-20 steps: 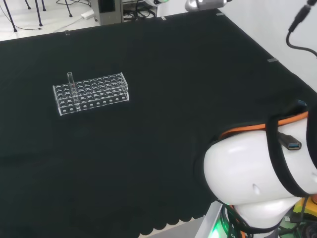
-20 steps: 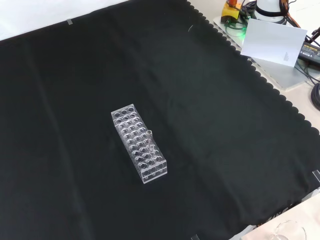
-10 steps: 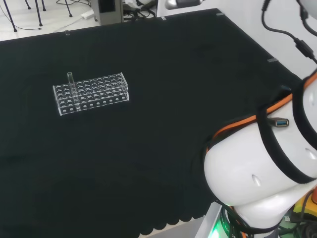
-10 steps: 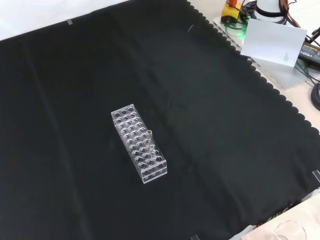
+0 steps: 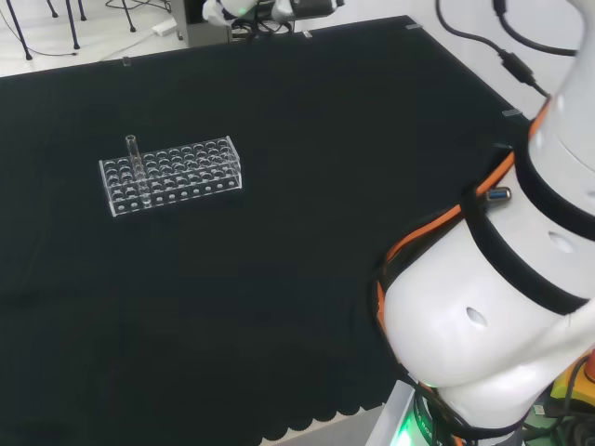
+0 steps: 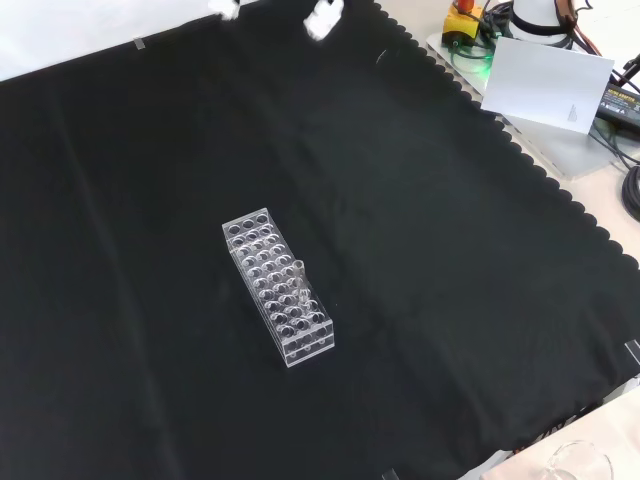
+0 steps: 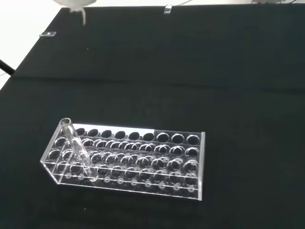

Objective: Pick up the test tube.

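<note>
On the black cloth (image 5: 307, 139) stands a clear rack (image 5: 172, 175) of many round wells, with a single clear test tube (image 5: 134, 160) upright in a well near the rack's left end in the head view, its top above the rack. At the front view's top edge, white fingertips of the hand (image 6: 322, 17) show, well apart from the rack (image 6: 277, 287) and tube (image 6: 298, 278); whether the fingers are straight or curled cannot be told. White arm links (image 5: 493, 307) occupy the head view's right.
</note>
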You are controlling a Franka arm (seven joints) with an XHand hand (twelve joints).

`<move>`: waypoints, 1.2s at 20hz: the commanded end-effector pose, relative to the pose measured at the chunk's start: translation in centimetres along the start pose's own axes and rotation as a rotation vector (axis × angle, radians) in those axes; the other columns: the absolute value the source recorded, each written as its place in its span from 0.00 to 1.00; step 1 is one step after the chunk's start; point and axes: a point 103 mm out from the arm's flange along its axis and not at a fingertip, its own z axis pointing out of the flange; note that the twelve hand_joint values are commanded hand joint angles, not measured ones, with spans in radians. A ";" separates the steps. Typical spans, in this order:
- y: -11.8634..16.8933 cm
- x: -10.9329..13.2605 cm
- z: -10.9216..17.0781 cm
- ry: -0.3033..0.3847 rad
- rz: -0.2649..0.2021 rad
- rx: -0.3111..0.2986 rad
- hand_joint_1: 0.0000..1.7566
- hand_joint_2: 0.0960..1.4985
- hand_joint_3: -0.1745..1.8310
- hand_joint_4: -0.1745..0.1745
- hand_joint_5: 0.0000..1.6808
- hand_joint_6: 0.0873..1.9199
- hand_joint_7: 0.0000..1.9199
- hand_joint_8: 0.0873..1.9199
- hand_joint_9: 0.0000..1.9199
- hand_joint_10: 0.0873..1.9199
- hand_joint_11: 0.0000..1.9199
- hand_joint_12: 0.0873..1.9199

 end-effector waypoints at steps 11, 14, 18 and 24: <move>9.7 5.0 7.0 -0.003 -0.120 0.205 0.44 0.46 0.35 0.39 0.11 0.00 0.10 0.37 0.06 0.46 0.00 0.74; 10.8 5.7 8.2 -0.001 -0.132 0.229 0.44 0.46 0.35 0.40 0.11 0.00 0.10 0.37 0.06 0.46 0.00 0.74; 12.2 6.5 10.0 -0.002 -0.144 0.271 0.45 0.46 0.35 0.40 0.11 0.00 0.10 0.37 0.06 0.46 0.00 0.74; 13.8 7.6 12.8 -0.005 -0.164 0.322 0.45 0.46 0.36 0.39 0.12 0.00 0.10 0.38 0.07 0.46 0.00 0.74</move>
